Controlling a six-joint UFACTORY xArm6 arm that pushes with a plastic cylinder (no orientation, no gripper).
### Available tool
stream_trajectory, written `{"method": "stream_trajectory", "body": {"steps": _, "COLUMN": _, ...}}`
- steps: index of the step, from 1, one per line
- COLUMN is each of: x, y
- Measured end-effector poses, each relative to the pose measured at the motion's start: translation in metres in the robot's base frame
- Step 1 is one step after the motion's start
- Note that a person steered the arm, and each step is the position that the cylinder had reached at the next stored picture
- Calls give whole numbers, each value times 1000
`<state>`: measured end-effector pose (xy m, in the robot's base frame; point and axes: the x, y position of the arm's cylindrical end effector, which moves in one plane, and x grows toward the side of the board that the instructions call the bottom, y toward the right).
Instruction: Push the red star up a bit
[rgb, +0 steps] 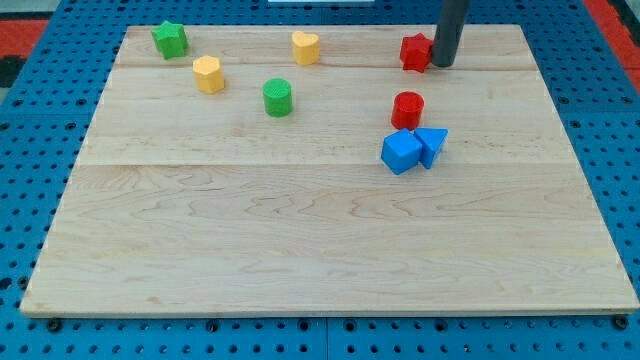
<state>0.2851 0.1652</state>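
The red star (414, 51) lies near the view's top edge of the wooden board (300, 240), right of centre. My tip (441, 65) stands right against the star's right side, touching or nearly touching it. The dark rod rises from there out of the view's top.
A red cylinder (407, 108) sits below the star. A blue cube (401, 152) and a blue triangle (432, 144) touch each other just below it. A green cylinder (277, 97), a yellow hexagon (208, 74), a yellow heart (305, 46) and a green star (170, 39) lie at the upper left.
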Motion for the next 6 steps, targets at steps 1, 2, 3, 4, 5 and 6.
{"method": "stream_trajectory", "body": {"steps": 1, "x": 14, "y": -80}}
{"method": "stream_trajectory", "body": {"steps": 2, "x": -38, "y": -70}}
{"method": "stream_trajectory", "body": {"steps": 3, "x": -43, "y": -19}}
{"method": "stream_trajectory", "body": {"steps": 4, "x": -8, "y": -40}}
{"method": "stream_trajectory", "body": {"steps": 5, "x": 36, "y": -26}}
{"method": "stream_trajectory", "body": {"steps": 6, "x": -4, "y": 18}}
